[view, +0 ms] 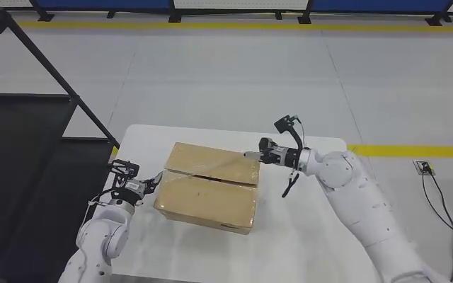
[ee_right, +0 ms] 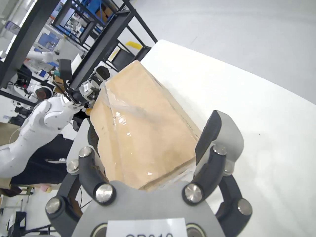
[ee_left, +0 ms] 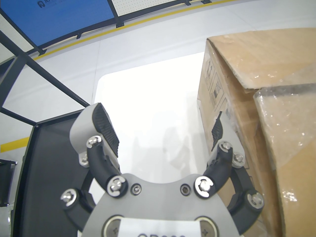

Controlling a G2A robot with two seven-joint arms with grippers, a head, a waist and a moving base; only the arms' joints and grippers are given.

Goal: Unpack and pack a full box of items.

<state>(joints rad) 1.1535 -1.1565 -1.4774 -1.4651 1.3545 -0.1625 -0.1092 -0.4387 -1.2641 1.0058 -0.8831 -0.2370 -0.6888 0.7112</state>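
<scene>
A brown cardboard box (view: pixel 209 184) stands on the white table (view: pixel 304 233), its top flaps down and covered with clear tape (ee_right: pixel 128 109). My left gripper (view: pixel 146 186) is at the box's left end, open, with one finger (ee_left: pixel 218 128) close against the box's side wall (ee_left: pixel 222 94) and the other finger (ee_left: pixel 105 124) over bare table. My right gripper (view: pixel 255 153) is at the box's far right corner, open. In the right wrist view the box's end (ee_right: pixel 138 129) lies between the spread jaws, one finger (ee_right: pixel 212 131) beside it, the other partly hidden behind the cardboard.
A black metal frame (view: pixel 78 106) and a dark shelf (view: pixel 35 184) stand just left of the table. Bare table lies in front of and right of the box. A yellow floor line (view: pixel 400 150) runs behind the right arm.
</scene>
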